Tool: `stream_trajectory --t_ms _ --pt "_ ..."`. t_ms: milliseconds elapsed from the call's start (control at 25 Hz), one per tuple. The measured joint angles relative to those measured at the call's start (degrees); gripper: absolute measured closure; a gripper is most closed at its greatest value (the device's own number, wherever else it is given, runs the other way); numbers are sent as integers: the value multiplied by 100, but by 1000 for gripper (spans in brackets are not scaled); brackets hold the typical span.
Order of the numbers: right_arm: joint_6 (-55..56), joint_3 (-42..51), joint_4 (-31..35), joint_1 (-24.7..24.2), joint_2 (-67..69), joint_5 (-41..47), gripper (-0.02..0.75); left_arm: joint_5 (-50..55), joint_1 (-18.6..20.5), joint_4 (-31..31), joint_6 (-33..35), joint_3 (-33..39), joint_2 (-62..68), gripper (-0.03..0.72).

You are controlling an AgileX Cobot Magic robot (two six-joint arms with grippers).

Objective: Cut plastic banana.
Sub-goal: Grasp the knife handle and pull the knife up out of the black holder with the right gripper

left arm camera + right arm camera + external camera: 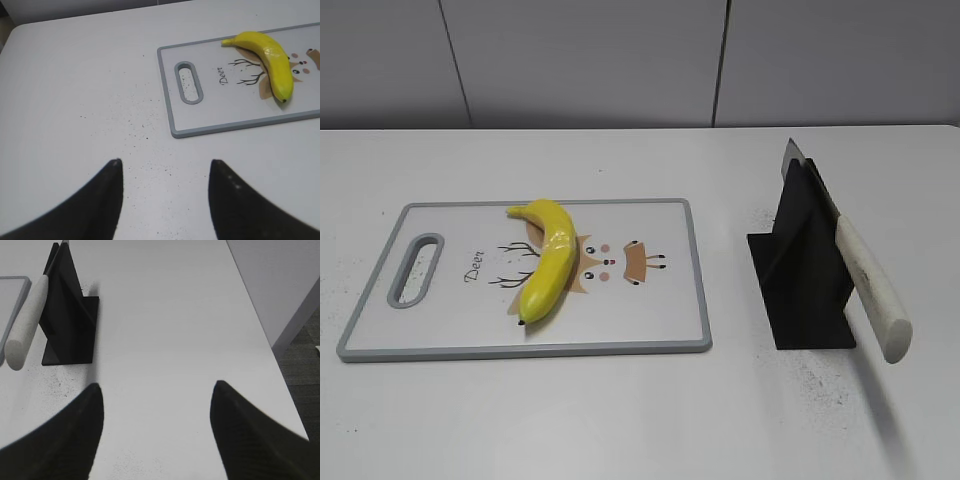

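The plastic banana (549,261) is glossy yellow, curved, with a dark tip, and lies on the white cutting board (665,310). It also shows in the left wrist view (270,62) on the board (210,112). A knife with a white handle (872,290) rests in a black stand (802,270), seen too in the right wrist view, handle (27,325) and stand (67,325). My left gripper (165,165) is open and empty over bare table left of the board. My right gripper (157,387) is open and empty, right of the stand. Neither gripper shows in the exterior view.
The white table (640,420) has dark specks near the board's handle slot (416,270). The table's right edge (265,335) drops to the floor. A grey wall (620,60) stands behind the table.
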Motion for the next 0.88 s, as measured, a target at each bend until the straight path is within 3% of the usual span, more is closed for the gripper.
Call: stream_trajectory --t_ms 880 --pt "0 0 0 0 0 0 238 0 0 0 0 0 0 168"
